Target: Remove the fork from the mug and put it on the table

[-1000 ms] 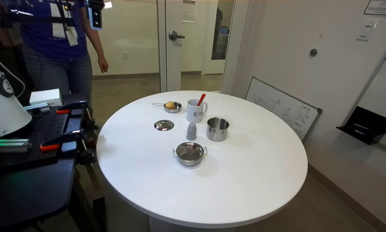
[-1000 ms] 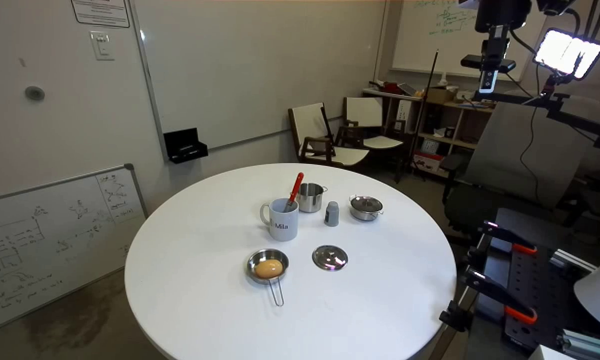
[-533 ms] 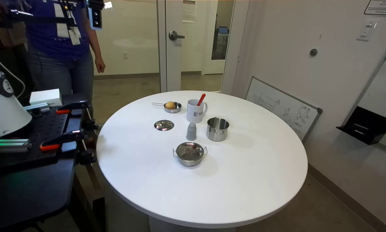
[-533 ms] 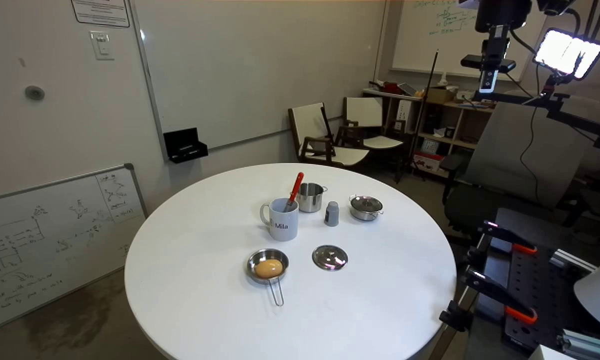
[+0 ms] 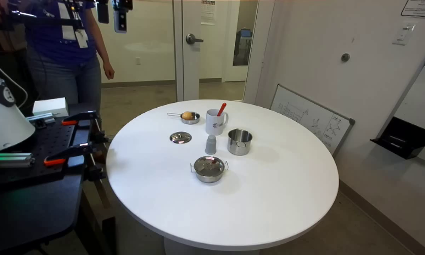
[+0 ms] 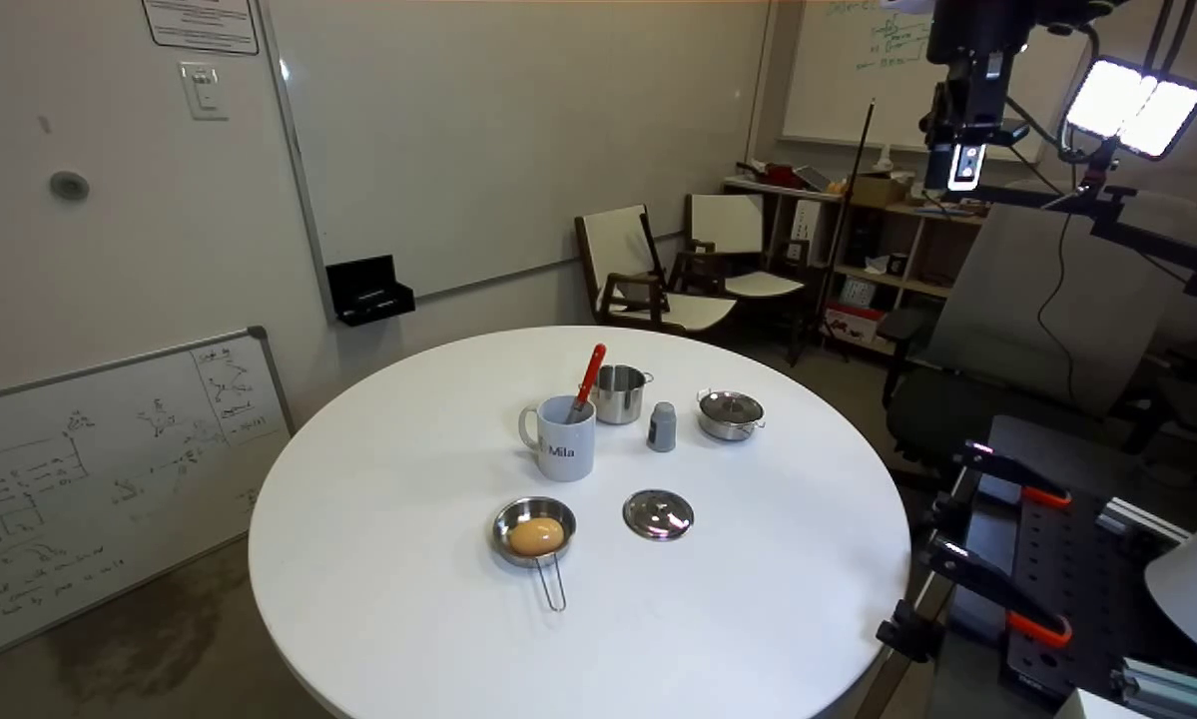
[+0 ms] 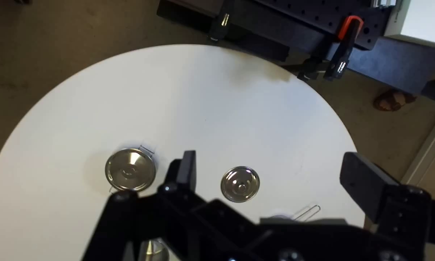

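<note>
Fork [image 6: 590, 375] stands tilted in the mug [image 6: 566, 454], its red handle above the rim and leaning right in both exterior views. Your tool [image 7: 270, 170] hangs high and well apart from it, fingers [image 7: 364, 185] spread wide and gripping nothing. You look to be at the approach, with the lift yet to come. The wrist view shows you neither mug nor fork, perhaps because the tool's own body covers them, so steer by the exterior views. Set the fingers either side of the handle, above the rim, and pinch only the red part. Then draw up along the lean; a sideways pull could tip the mug. Mind the steel pot [image 5: 235, 146] and grey shaker [image 5: 210, 146], both near the mug, since spread fingers might knock them.

You have a round white tabletop [image 6: 388, 589] to lay the fork on. In an exterior view, a small pan [image 6: 536, 507] holding an egg-like thing [image 6: 536, 538] and a loose lid [image 6: 658, 516] sit nearest; a lidded pot [image 6: 731, 419] stands farther right. Beyond, a whiteboard [image 6: 129, 479] leans at left and two chairs [image 6: 613, 245] stand on the far side. In an exterior view, a person [image 5: 47, 46] stands at left, beyond the dark bench [image 5: 35, 212]: swing wide of that side.
</note>
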